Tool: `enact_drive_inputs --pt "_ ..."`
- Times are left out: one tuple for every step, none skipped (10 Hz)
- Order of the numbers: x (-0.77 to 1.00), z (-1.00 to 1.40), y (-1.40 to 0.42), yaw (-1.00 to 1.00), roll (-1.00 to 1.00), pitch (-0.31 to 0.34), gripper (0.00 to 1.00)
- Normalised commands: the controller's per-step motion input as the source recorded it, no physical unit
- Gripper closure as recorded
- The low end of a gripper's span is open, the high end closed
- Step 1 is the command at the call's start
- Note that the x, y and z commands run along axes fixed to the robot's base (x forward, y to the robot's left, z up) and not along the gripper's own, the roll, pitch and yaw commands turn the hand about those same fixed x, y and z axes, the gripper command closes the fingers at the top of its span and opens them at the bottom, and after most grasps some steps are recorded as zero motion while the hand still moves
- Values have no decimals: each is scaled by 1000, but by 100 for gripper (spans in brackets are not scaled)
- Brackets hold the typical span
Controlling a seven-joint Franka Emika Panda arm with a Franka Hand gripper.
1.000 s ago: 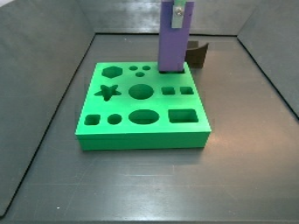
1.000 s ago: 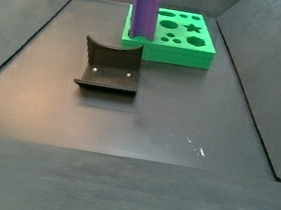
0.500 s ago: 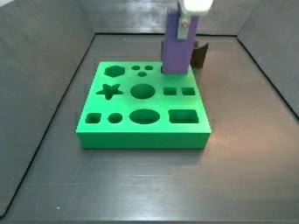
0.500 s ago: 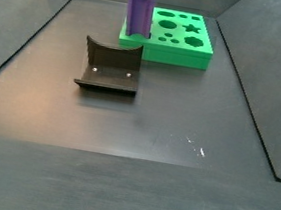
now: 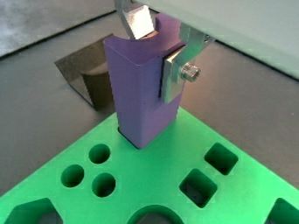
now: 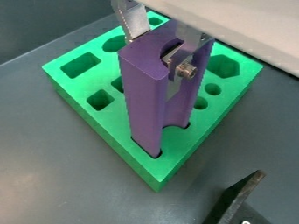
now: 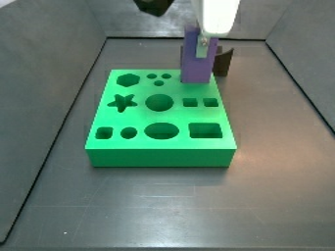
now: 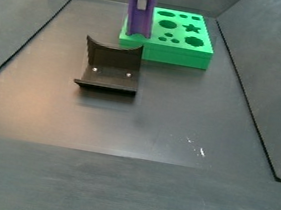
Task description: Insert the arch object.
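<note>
The arch object [image 6: 152,105] is a tall purple bar with a semicircular groove down one side. It stands upright with its lower end in a hole near the edge of the green board [image 6: 126,150]. It shows in both wrist views and both side views [image 5: 140,101] [image 7: 195,59] [image 8: 139,18]. My gripper [image 6: 158,45] is shut on the bar's upper part, one silver finger [image 5: 176,72] on each face. The gripper also shows in a wrist view [image 5: 158,51] and in a side view [image 7: 203,29]. No separate small dark block is in view.
The green board [image 7: 157,149] has several shaped holes: star, hexagon, circles, squares, oval. The dark fixture [image 8: 109,66] stands on the floor beside the board, and also shows in a side view [image 7: 224,61] and in both wrist views [image 5: 84,70] [image 6: 239,206]. Grey walls ring the floor.
The gripper has moved straight down with the purple bar. The bar's lower end has sunk further into the board's hole. The fixture has not moved, but the board has shifted slightly.
</note>
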Motion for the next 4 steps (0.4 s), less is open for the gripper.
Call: enact_drive_inputs --pt "20 -263 34 0 -63 0 100" --pt "46 -140 77 0 0 26 100" --pt "0 0 0 0 30 -17 100" --pt "0 0 0 0 0 0 100"
